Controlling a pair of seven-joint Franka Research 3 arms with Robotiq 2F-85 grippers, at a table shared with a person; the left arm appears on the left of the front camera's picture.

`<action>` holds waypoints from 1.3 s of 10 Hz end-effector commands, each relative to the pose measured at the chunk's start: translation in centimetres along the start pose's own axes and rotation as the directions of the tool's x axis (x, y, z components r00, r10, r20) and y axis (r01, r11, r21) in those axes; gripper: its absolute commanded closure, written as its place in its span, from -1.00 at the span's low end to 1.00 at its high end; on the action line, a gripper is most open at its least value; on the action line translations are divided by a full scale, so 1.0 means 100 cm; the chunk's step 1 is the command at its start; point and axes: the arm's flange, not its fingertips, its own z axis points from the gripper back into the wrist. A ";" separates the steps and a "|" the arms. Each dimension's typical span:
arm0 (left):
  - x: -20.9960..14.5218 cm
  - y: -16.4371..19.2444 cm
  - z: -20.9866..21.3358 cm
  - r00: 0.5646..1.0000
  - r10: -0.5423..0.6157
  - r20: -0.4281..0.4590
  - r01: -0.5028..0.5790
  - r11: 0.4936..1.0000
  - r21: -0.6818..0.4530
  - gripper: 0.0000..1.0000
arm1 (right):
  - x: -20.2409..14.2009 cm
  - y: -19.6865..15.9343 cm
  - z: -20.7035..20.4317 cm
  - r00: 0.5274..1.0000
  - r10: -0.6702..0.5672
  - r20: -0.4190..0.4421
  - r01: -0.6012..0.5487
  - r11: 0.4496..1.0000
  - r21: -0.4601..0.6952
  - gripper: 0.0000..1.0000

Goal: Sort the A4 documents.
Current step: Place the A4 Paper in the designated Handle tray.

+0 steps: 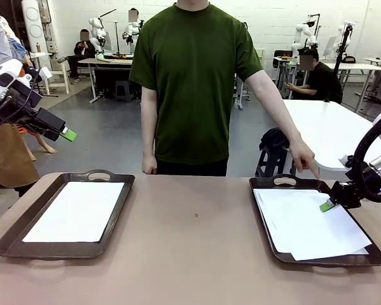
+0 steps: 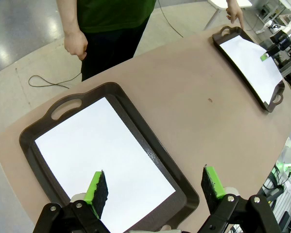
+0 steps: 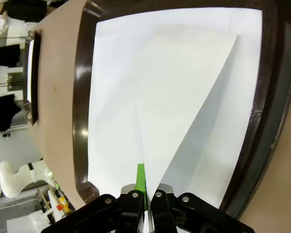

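On the table's [image 1: 190,254] left side lies a dark brown tray [image 1: 12,238] with one white sheet [image 1: 76,210] flat inside it, squared to the rim. Above that tray the left gripper [image 1: 68,135] hangs in the air, clear of the table; in its own wrist view the left gripper [image 2: 155,187] has its green-padded fingers [image 2: 97,190] spread wide with nothing between them, and the tray [image 2: 155,145] and its sheet [image 2: 104,162] lie below.

Behind the table's far edge stands a person in a dark green shirt [image 1: 193,82]. One hand [image 1: 149,166] hangs by the table edge; the other hand [image 1: 303,155] reaches down to the right, a finger pointing at the far rim of the right tray [image 1: 266,222].

That right tray holds several white sheets [image 1: 304,229], loosely stacked and skewed, corners fanning out toward the near end. The right gripper [image 1: 327,205] is down over the stack near the tray's far right side, its jaws pinched together. From the right wrist the right gripper [image 3: 144,187] shows its fingers closed on the raised edge of a top sheet [image 3: 184,97], which lifts into a sloping fold over the sheets [image 3: 116,97] beneath, with the tray rim [image 3: 82,121] around them.
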 end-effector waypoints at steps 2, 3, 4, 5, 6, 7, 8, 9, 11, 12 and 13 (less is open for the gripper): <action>0.000 0.000 0.000 1.000 -0.004 0.003 0.004 1.000 0.012 -1.00 | -0.003 0.016 0.001 0.998 -0.032 0.056 0.033 0.999 -0.019 0.96; 0.000 0.000 0.000 1.000 -0.004 0.003 0.004 1.000 0.012 -1.00 | -0.001 0.021 0.003 0.997 -0.026 0.068 0.027 1.000 -0.010 0.96; 0.000 0.000 0.000 1.000 -0.004 0.003 0.004 1.000 0.012 -1.00 | -0.001 0.024 0.002 0.998 -0.015 0.053 0.015 1.000 -0.005 0.96; 0.000 0.000 0.000 1.000 -0.004 0.003 0.004 1.000 0.012 -1.00 | -0.002 0.027 0.002 0.999 -0.007 0.034 0.007 1.000 -0.008 0.85; 0.000 0.000 0.000 1.000 -0.004 0.003 0.004 1.000 0.012 -1.00 | -0.003 0.029 0.003 1.000 0.008 0.023 -0.007 1.000 -0.014 0.63; 0.000 0.000 0.000 1.000 -0.004 0.003 0.004 1.000 0.012 -1.00 | -0.003 0.031 0.004 1.000 0.023 0.006 -0.023 1.000 -0.021 0.49; 0.000 0.000 0.000 1.000 -0.004 0.003 0.004 1.000 0.012 -1.00 | -0.003 0.034 0.005 0.999 0.040 -0.008 -0.040 0.998 -0.043 0.26; 0.000 0.000 0.000 1.000 -0.004 0.003 0.004 1.000 0.012 -1.00 | -0.003 0.038 0.007 0.999 0.050 -0.011 -0.051 0.996 -0.077 0.12; 0.000 0.000 0.000 1.000 -0.004 0.003 0.004 1.000 0.012 -1.00 | -0.003 0.046 0.012 0.997 0.062 -0.040 -0.068 0.983 -0.173 -0.26; 0.000 0.000 0.000 1.000 -0.004 0.003 0.004 1.000 0.012 -1.00 | -0.003 0.046 0.015 0.997 0.060 -0.053 -0.071 0.971 -0.227 -0.08; 0.000 0.000 0.000 1.000 -0.004 0.003 0.004 1.000 0.012 -1.00 | -0.003 0.045 0.019 0.997 0.057 -0.060 -0.071 0.962 -0.264 -0.64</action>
